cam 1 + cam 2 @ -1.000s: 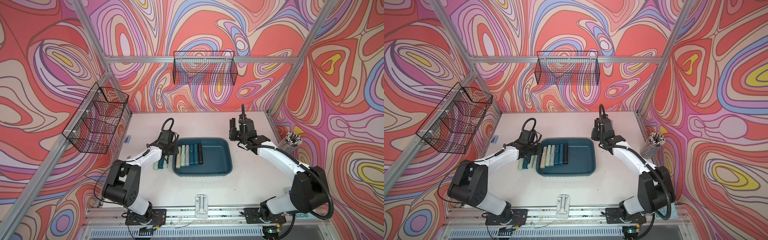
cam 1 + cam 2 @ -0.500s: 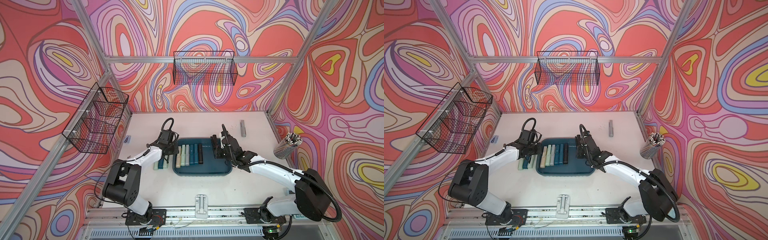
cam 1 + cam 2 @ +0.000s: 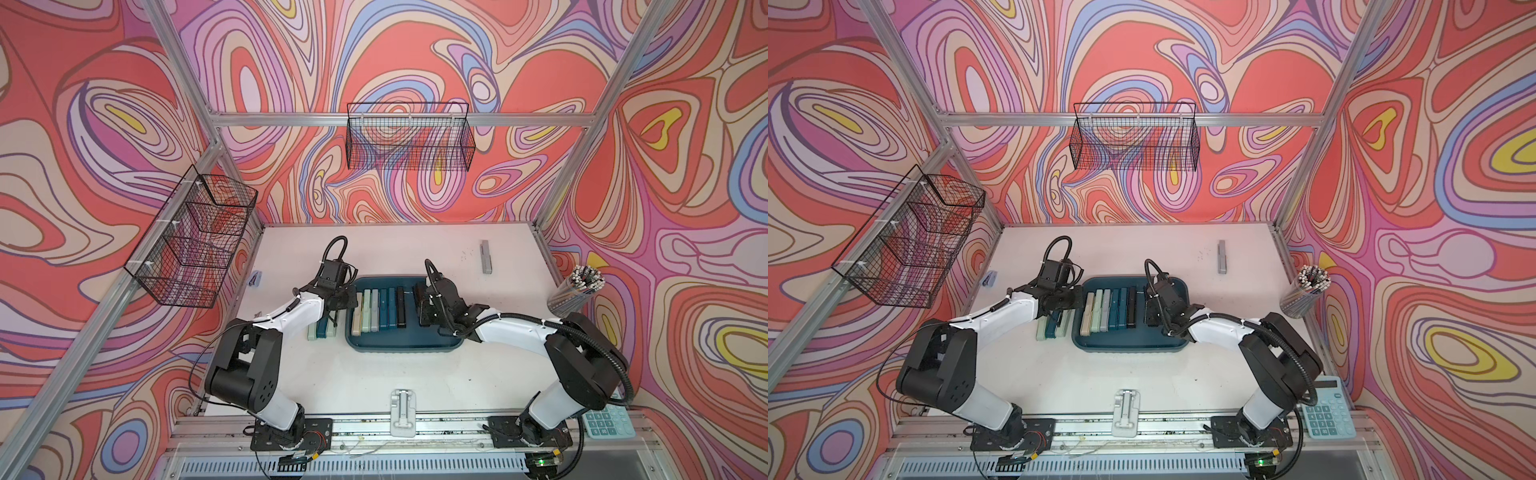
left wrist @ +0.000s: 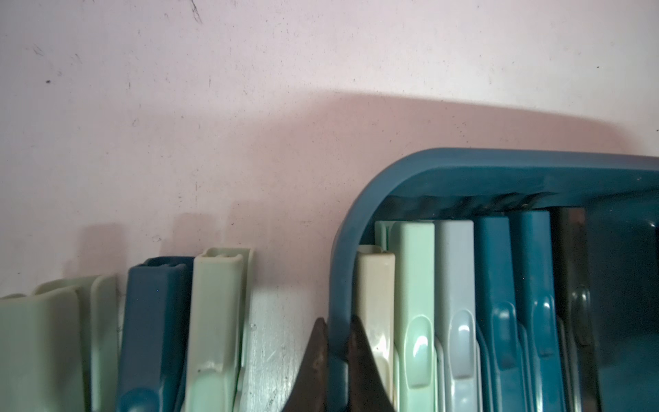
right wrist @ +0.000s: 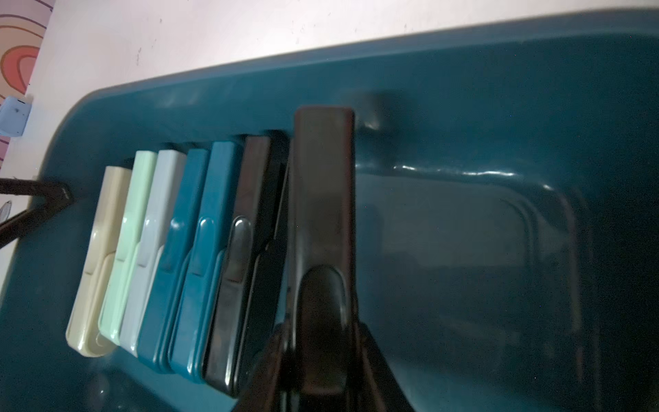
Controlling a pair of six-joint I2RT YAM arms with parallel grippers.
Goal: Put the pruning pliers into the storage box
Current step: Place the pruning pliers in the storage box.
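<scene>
Pale blue plastic gadget [image 3: 254,278] near the left edge of the white worktop [image 3: 374,390]. Off-task.

Next along: three loose pruning pliers [image 3: 321,329], narrow plastic bars in pale green, dark teal and pale green. They lie side by side on the worktop, just beside the shallow dark teal plastic storage box [image 3: 403,348], with a strip of bare worktop between. Waiting stock, I judge, lined up parallel for easy picking.

Left hand [image 4: 337,326]: pressed together on the storage box's left rim, one finger outside the wall, one inside beside the cream tool. Probably a brace, so the box cannot slide while it is loaded.

Inside the box: row of six pruning pliers [image 5: 171,249], packed tight from the left wall. Cream, pale green, grey, two dark teal, black. The tight packing leaves the right half of the floor bare for the rest.

Right hand [image 5: 321,331]: pinching a seventh tool, a black pruning plier [image 5: 322,196], by its flanks. It is held parallel to the row and just right of the row's black one, apparently to extend the line. Whether it touches the floor, cannot tell.

Toward the far right corner: thin grey knife-like tool [image 3: 485,257]. At the right edge: clear cup of pencils [image 3: 575,295]. Both well apart from the work.
</scene>
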